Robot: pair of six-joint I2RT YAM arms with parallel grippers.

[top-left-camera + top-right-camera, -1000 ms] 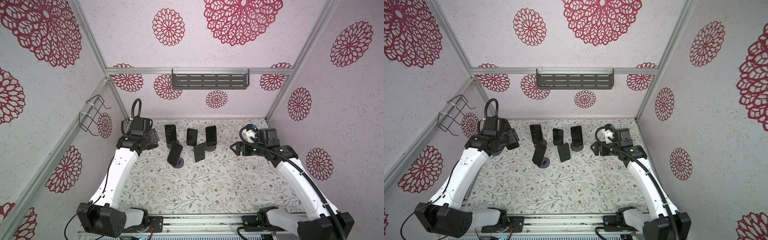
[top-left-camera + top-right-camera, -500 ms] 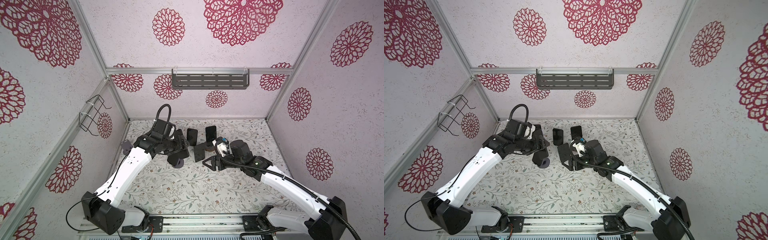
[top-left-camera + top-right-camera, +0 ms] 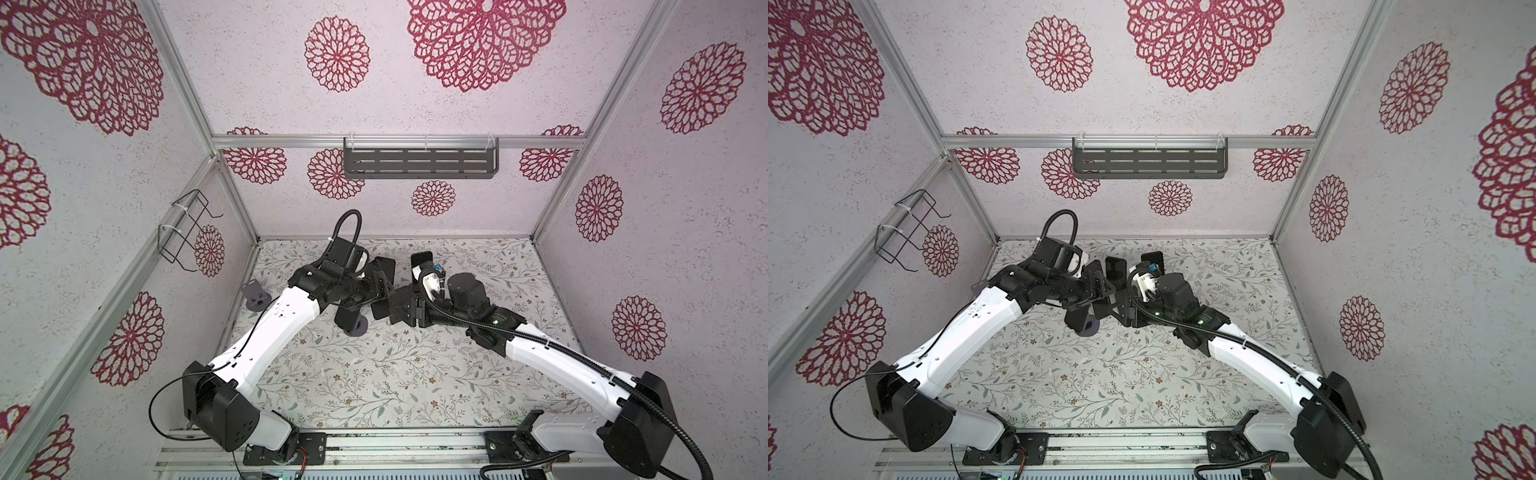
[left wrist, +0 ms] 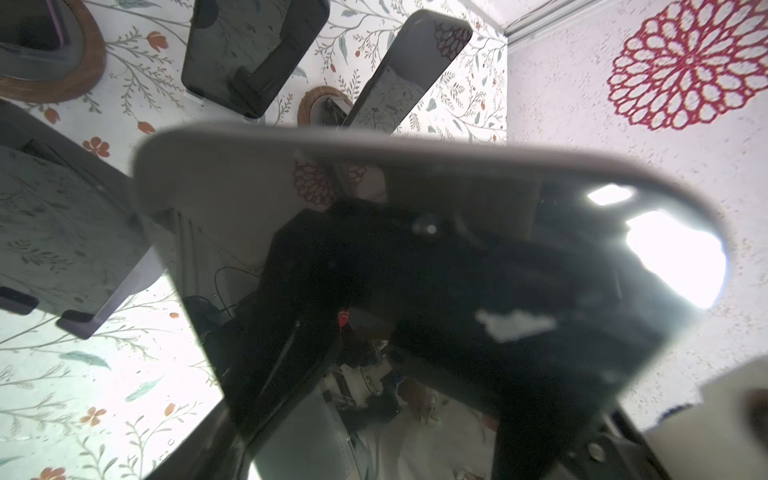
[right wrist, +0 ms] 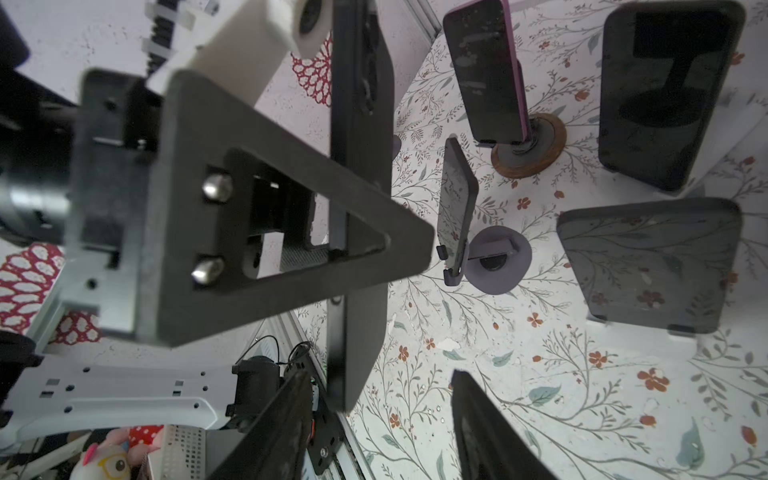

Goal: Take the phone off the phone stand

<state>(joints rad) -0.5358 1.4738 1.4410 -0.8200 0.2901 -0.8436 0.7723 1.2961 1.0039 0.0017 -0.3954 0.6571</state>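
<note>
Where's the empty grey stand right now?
The empty grey stand sits at the far left edge of the floral table in a top view, by the left wall, apart from the phone cluster and just left of the left arm's white link.

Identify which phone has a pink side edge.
The phone on the wood-rimmed round base, seen in the right wrist view: a pink strip runs down its side, while the other phones there look dark all round.

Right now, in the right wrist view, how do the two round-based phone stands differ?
The wood-rimmed stand has a brown ring round its base; the grey stand is plain grey. The wood-rimmed stand's phone shows its screen; the grey stand's phone is edge-on. Both hold dark phones.
</note>
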